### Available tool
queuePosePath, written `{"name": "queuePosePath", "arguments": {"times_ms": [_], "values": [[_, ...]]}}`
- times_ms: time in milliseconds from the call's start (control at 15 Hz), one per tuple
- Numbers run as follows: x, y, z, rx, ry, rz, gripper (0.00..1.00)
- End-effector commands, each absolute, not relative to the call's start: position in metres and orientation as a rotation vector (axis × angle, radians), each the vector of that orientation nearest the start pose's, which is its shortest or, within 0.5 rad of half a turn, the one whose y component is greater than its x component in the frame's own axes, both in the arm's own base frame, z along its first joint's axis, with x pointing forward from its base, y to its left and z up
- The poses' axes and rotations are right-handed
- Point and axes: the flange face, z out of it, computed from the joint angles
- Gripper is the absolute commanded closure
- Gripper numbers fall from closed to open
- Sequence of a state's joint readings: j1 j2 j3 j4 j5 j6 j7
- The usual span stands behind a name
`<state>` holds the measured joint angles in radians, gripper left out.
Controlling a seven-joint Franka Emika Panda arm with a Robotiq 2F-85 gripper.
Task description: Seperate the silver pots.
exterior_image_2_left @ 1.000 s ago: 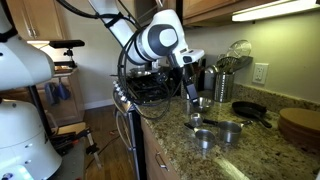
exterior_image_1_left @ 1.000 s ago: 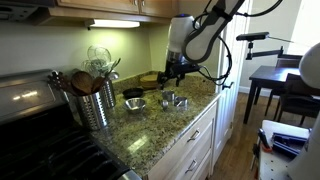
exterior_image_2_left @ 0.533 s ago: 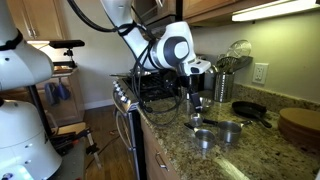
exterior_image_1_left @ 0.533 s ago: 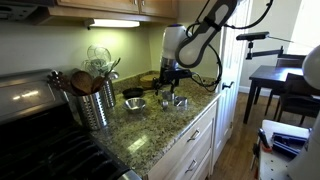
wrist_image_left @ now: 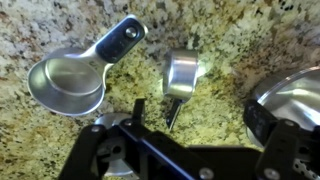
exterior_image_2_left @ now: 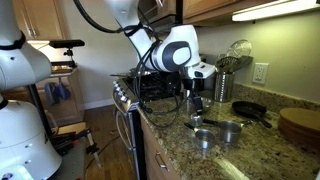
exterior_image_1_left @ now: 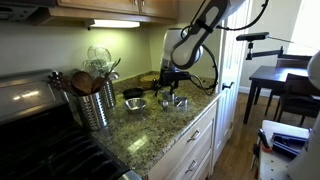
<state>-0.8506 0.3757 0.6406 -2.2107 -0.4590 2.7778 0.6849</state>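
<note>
Wrist view: 4 small round shiny silver metal pots (wrist_image_left: 65, 85) on 1 speckled granite tabletop (wrist_image_left: 230, 30). In an ext. view: 1 dark round pan (exterior_image_2_left: 250, 112). Also 1 tall ribbed steel canister (exterior_image_1_left: 97, 105) w/ wooden utensils, 1 pincer (exterior_image_1_left: 172, 88).

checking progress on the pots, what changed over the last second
The gripper moved down and in toward the silver pots, jaws open, holding nothing. The pots, the dark pan and the utensil canister stayed where they were.
</note>
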Motion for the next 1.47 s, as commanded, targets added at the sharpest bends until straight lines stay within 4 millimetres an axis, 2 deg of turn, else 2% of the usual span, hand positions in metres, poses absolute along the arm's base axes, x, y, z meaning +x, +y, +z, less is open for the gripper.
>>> {"name": "queuePosePath", "arguments": {"times_ms": [0, 467, 533, 600, 667, 733, 1267, 1400], "values": [[0.568, -0.107, 0.270, -2.937, 0.848, -0.434, 0.00], [0.573, -0.102, 0.254, -2.958, 0.889, -0.382, 0.00], [0.573, -0.102, 0.254, -2.963, 0.897, -0.383, 0.06], [0.572, -0.103, 0.253, -2.971, 0.903, -0.384, 0.26], [0.571, -0.104, 0.253, -2.976, 0.911, -0.387, 0.31], [0.571, -0.105, 0.253, -2.983, 0.916, -0.386, 0.31], [0.569, -0.109, 0.250, -3.004, 0.926, -0.384, 0.84], [0.569, -0.108, 0.250, -3.005, 0.925, -0.385, 0.93]]}}
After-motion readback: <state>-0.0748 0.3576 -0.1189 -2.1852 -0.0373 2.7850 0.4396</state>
